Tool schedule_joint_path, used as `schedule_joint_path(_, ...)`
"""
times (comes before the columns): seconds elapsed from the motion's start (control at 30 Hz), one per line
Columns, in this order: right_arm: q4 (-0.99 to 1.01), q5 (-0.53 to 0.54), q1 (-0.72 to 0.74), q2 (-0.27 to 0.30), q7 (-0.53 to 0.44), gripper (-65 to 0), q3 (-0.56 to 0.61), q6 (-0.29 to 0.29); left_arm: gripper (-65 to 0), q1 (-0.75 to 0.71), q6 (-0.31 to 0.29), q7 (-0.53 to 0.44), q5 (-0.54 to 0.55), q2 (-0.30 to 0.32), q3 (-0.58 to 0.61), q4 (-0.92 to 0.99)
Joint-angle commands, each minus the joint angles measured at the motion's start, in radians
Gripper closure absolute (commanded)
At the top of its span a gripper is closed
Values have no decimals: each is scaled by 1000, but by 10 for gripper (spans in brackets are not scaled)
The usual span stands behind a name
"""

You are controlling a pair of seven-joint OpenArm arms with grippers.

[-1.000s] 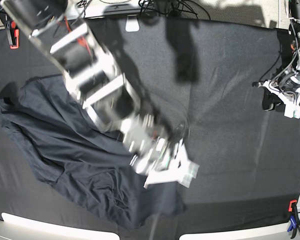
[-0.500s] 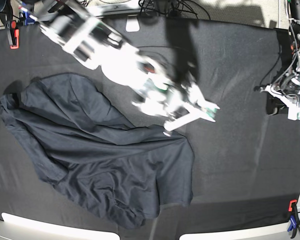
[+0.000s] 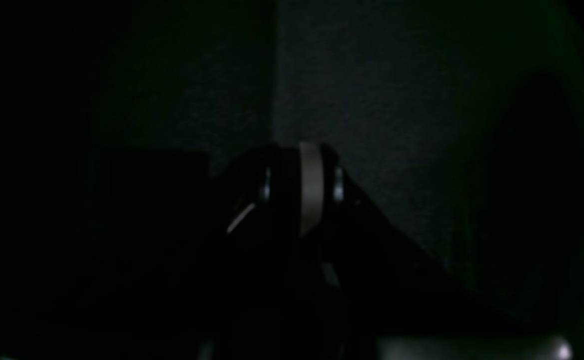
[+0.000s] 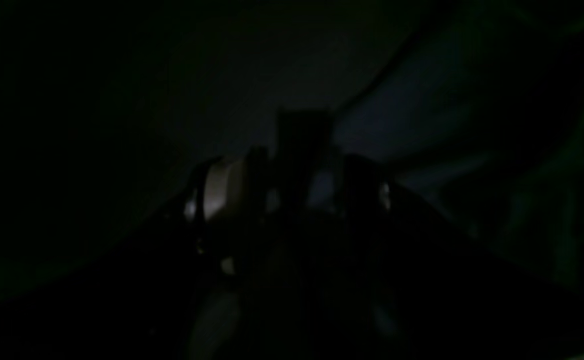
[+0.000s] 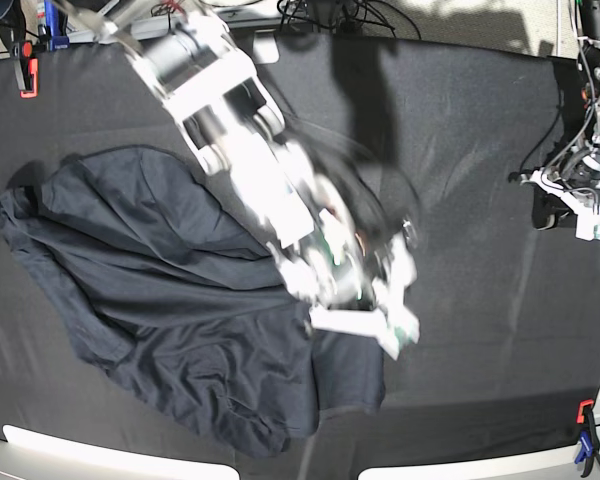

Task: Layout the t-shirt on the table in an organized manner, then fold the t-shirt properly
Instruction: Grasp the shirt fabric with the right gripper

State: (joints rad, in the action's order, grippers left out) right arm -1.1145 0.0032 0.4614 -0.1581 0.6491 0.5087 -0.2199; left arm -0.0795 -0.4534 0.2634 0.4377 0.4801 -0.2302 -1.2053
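**Right hand low over the shirt's edge, left hand parked at the side**

The right hand [image 5: 385, 310] is blurred in the base view and sits low over the right edge of the t-shirt [image 5: 180, 300], near the middle of the counter [image 5: 460, 150]. Its white fingers [image 5: 398, 330] point toward the near edge. They are partly spread, not pinching cloth, though the base view is smeared there, and the right wrist view is almost black, showing only dim shapes of the hand [image 4: 292, 190] against dark fabric. The right arm [image 5: 220, 110] reaches in from the far left corner and crosses the shirt's upper right part.

The shirt lies crumpled on the left half of the counter, spread from the left edge toward the centre, with heavy folds and a bunched lower hem near the front rim.

The left hand [image 5: 570, 200] rests well apart at the right edge of the counter, away from the shirt. In the left wrist view the hand [image 3: 304, 190] appears narrow, nearly closed, with nothing visible in it above bare black cloth.

A red clamp [image 5: 26, 75] grips the far left corner, another clamp [image 5: 586, 425] the near right corner.
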Motion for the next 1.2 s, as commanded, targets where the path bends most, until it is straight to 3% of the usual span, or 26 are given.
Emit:
schedule_joint_path(0.0, 35, 3, 51, 1, -36, -304, 3, 59, -56, 13, -7, -24, 8, 19, -6, -18)
schedule_joint_path(0.07, 135, -14, 102, 1, -35, -304, 28, 121, -56, 13, -7, -26, 9, 19, -6, -18)
schedule_joint_path(0.17, 244, -25, 149, 1, -47, -303, 59, 122, -56, 13, -7, -30, 9, 19, -6, -18)
schedule_joint_path(0.4, 274, 8, 156, 1, -105, -303, 164, 24, -56, 13, -6, -30, 8, 19, -6, -18)
schedule_joint_path(0.63, 274, -3, 155, 1, -98, -303, 266, 24, -56, 13, -7, -30, 8, 19, -6, -18)
schedule_joint_path(0.9, 337, -83, 148, 1, -84, -295, 270, 24, -56, 13, -7, -29, 8, 19, -6, -18)
schedule_joint_path(0.97, 351, -132, 147, 1, -88, -257, 270, 29, -56, 13, -7, -29, 8, 19, -6, -18)
schedule_joint_path(1.07, 352, -204, 151, 1, -97, -191, 270, 80, -56, 13, -6, -29, 8, 19, -6, -18)
schedule_joint_path(1.17, 352, -219, 153, 1, -108, -72, 270, 85, -56, 13, -7, -29, 8, 19, -6, -18)
